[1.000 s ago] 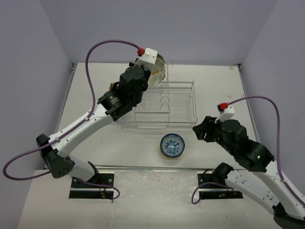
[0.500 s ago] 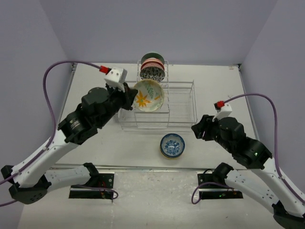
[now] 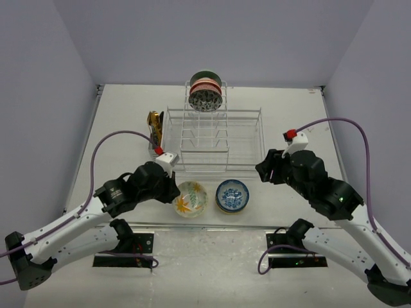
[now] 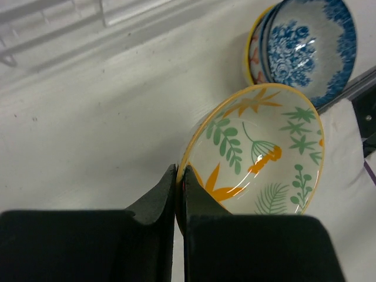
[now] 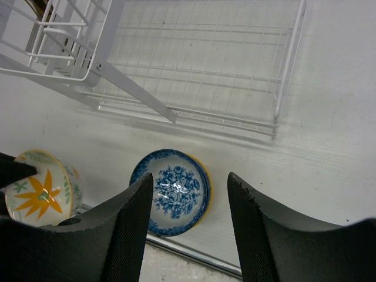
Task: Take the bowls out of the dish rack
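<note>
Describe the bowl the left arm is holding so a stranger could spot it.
Find the white wire dish rack at the centre. In front of it, toward the arms, the leaf-patterned bowl is on the left, rim pinched in the left jaws. It's cream with orange and green leaves, unlike the blue-and-white bowl beside it.

The yellow-rimmed bowl (image 4: 254, 54) nested under the blue-and-white bowl (image 4: 308, 50) is mostly hidden, its pattern unreadable.

Plain pale lavender walls (image 3: 212, 38) on three sides, meeting in soft corners; matte white rectangular tabletop (image 3: 122, 109), faintly scuffed, evenly lit, shadows weak; thin silver metal strip (image 3: 212, 226) along its near edge
</note>
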Action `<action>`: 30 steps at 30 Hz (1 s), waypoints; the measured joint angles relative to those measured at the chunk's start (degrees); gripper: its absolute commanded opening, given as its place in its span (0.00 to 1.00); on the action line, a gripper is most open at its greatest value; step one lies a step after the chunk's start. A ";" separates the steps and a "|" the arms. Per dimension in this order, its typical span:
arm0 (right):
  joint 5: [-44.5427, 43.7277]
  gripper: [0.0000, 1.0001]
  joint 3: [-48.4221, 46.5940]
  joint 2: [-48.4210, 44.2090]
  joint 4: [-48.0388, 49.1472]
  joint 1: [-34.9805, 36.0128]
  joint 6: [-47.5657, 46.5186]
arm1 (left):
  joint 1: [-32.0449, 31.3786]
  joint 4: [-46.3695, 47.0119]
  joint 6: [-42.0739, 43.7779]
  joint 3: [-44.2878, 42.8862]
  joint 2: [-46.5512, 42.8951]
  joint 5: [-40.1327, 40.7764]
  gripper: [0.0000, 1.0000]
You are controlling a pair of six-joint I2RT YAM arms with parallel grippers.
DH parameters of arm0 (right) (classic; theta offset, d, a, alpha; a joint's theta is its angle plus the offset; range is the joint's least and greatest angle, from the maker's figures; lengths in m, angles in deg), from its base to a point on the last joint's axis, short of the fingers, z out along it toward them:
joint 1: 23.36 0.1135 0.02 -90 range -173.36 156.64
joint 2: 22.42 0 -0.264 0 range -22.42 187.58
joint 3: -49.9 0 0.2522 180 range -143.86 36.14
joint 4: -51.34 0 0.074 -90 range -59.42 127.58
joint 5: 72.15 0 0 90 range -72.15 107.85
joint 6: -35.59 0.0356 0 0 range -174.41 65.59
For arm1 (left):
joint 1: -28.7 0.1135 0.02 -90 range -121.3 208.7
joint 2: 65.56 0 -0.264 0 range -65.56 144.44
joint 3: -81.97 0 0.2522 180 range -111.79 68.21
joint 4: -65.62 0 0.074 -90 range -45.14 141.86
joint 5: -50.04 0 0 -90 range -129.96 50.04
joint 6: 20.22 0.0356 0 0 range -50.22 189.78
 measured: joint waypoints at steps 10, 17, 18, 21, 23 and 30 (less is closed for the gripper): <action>-0.44 0.55 -0.28 -0.02 -0.90 0.00 -0.24 | 0.02 4.33 -9.75 9.94 2.75 7.19 0.00; -0.57 0.56 -0.28 -0.04 -1.44 0.00 -0.24 | 0.02 11.21 -13.81 15.69 6.67 9.75 0.00; -1.05 0.56 -0.28 -0.04 -1.62 0.00 -0.24 | 0.02 11.82 -14.29 16.28 6.60 10.01 0.00; -1.64 0.56 -0.28 -0.04 -1.86 -0.02 -0.22 | 0.02 13.05 -15.43 17.14 6.60 10.75 0.00; -1.68 0.56 -0.28 -0.04 -1.88 -0.02 -0.22 | 0.02 14.21 -15.74 17.57 6.62 10.91 0.00; -1.68 0.56 -0.28 0.02 -1.86 -0.02 -0.20 | 0.02 18.78 -17.14 19.69 7.93 10.40 0.18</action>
